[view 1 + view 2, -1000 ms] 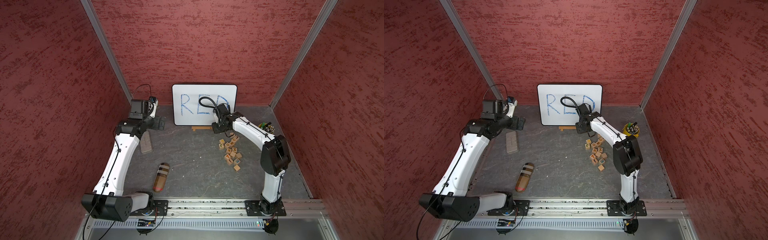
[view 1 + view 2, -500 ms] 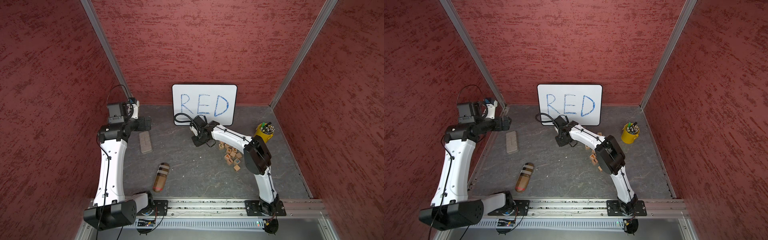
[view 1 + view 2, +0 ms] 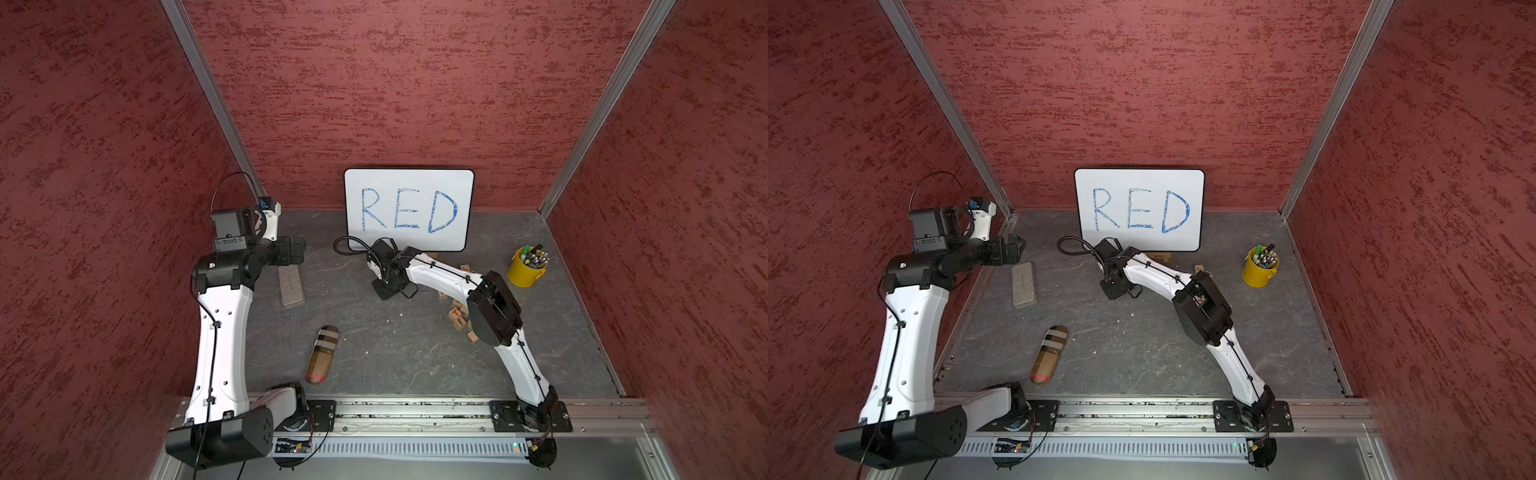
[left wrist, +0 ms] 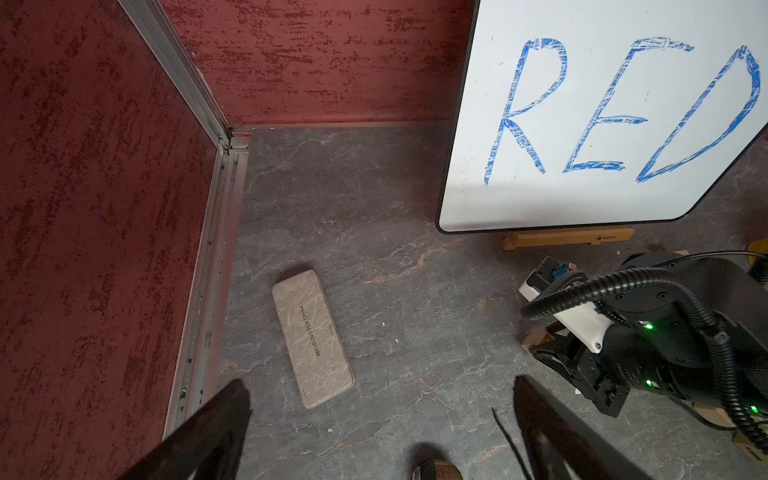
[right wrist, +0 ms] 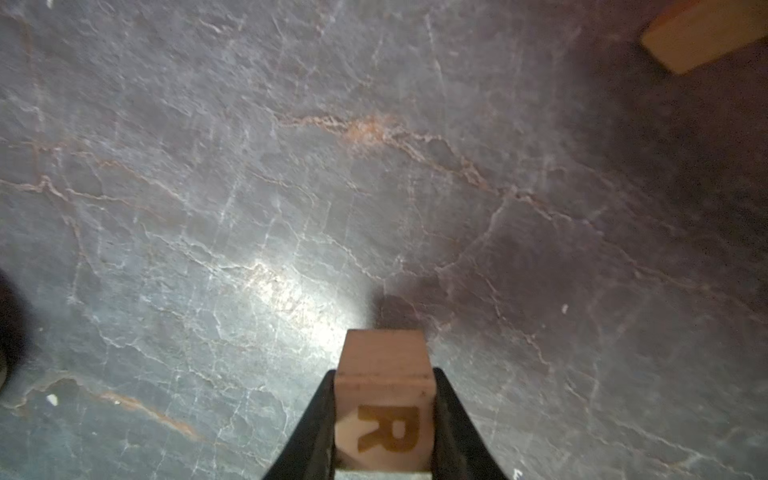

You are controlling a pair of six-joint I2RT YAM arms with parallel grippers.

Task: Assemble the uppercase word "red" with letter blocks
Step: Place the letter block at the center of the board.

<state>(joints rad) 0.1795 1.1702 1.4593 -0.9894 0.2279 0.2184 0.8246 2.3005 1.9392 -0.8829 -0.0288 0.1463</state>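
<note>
Your right gripper [image 5: 384, 374] holds the R block [image 5: 384, 419], a pale wood cube with a dark R, narrowly between its jaws. It is low over the bare counter [image 5: 249, 166], in front of the whiteboard [image 3: 409, 208] and near its written R, so I think the way goes straight down. Your left gripper [image 4: 378, 399] stands wide, empty and well apart.

A robotics lab cell: red panels [image 3: 395, 83] on aluminium posts [image 3: 207, 87] wall in the left gripper [image 3: 299, 249] and right gripper [image 3: 386, 291], with a metal mounting rail [image 3: 415, 411] at the arms' bases.
</note>
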